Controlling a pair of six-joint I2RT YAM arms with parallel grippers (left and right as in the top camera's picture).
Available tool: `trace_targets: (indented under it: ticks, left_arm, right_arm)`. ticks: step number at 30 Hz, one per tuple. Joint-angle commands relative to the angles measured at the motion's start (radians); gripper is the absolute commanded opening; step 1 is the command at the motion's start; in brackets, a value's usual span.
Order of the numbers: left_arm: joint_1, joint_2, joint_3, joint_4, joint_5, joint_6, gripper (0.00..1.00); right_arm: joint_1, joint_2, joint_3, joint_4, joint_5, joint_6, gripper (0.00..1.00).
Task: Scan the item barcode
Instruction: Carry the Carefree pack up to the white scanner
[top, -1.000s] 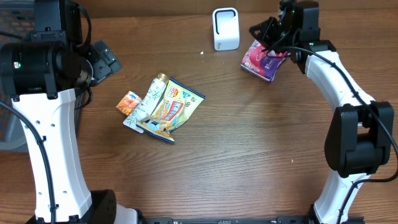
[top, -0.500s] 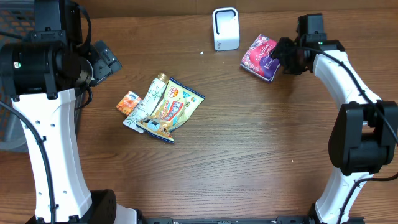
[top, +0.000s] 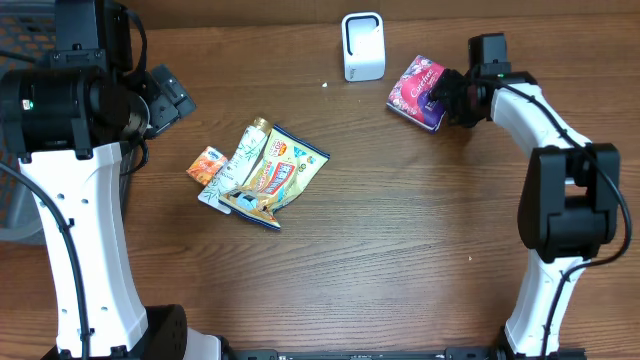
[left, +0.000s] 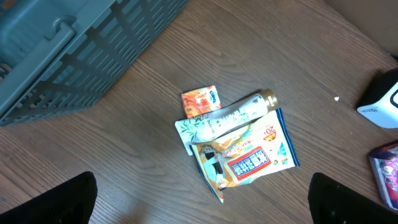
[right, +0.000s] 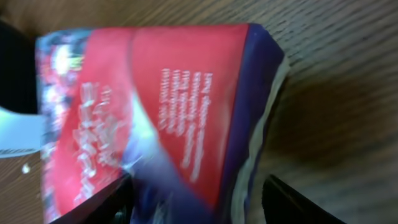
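A red and purple packet (top: 417, 92) lies flat on the table just right of the white barcode scanner (top: 363, 46). My right gripper (top: 447, 97) sits at the packet's right edge, open; in the right wrist view the packet (right: 161, 112) fills the frame between the spread fingers (right: 292, 202), with a gap on the right side. My left gripper (top: 168, 100) hangs open high over the table's left, holding nothing; its view looks down on a yellow snack bag (left: 252, 155), a pale tube (left: 227, 115) and a small orange packet (left: 200, 100).
The pile of snack bag (top: 282, 172), tube (top: 244, 152) and orange packet (top: 207, 165) lies left of centre. A blue-grey slatted basket (left: 62, 56) stands on the table's left side. The scanner (left: 380, 102) shows at the left wrist view's right edge.
My right gripper lowered to the red and purple packet beside the scanner on the table and opened. The left arm has not moved.
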Motion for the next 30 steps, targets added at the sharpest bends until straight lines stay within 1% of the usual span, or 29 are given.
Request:
trace_targets:
  ticks: [1, 4, 5, 7, 8, 10, 11, 15, 21, 25, 30]
  left_arm:
    - [0.0, 0.008, 0.003, -0.002, 0.004, 0.019, 1.0]
    - [0.0, 0.008, 0.003, -0.002, 0.004, 0.019, 1.0]
    - [0.0, 0.008, 0.003, -0.002, 0.004, 0.02, 1.0]
    - [0.0, 0.008, 0.003, -0.002, 0.004, 0.019, 1.0]
    - [0.0, 0.008, 0.003, -0.002, 0.004, 0.019, 1.0]
    - [0.0, 0.008, 0.003, -0.002, 0.004, 0.019, 1.0]
    - [0.0, 0.008, 0.003, -0.002, 0.004, 0.019, 1.0]
    - [0.0, 0.008, 0.003, -0.002, 0.004, 0.019, 1.0]
    - [0.0, 0.008, 0.003, -0.002, 0.004, 0.019, 1.0]
    - [0.0, 0.008, 0.003, -0.002, 0.004, 0.019, 1.0]
    - [0.0, 0.008, 0.003, -0.002, 0.004, 0.019, 1.0]
  right_arm:
    - [0.006, 0.053, 0.011, 0.018, 0.005, 0.003, 0.66]
    - [0.006, 0.09, 0.011, 0.029, 0.001, 0.003, 0.64]
    - [0.006, 0.096, 0.011, 0.029, -0.001, 0.003, 0.56]
    - [0.006, 0.107, 0.011, 0.026, 0.0, 0.003, 0.31]
    - [0.004, 0.107, 0.011, 0.025, 0.0, 0.003, 0.24]
    - [0.002, 0.105, 0.012, 0.026, -0.005, 0.003, 0.06]
    - [-0.001, 0.101, 0.013, 0.028, -0.012, 0.003, 0.04]
    - [-0.023, 0.082, 0.015, 0.029, -0.056, 0.003, 0.04]
    - [-0.09, 0.0, 0.015, 0.048, -0.218, -0.009, 0.04]
    - [-0.131, -0.053, 0.015, 0.1, -0.386, -0.008, 0.04]
    - [-0.148, -0.071, 0.015, 0.22, -0.602, 0.0, 0.04]
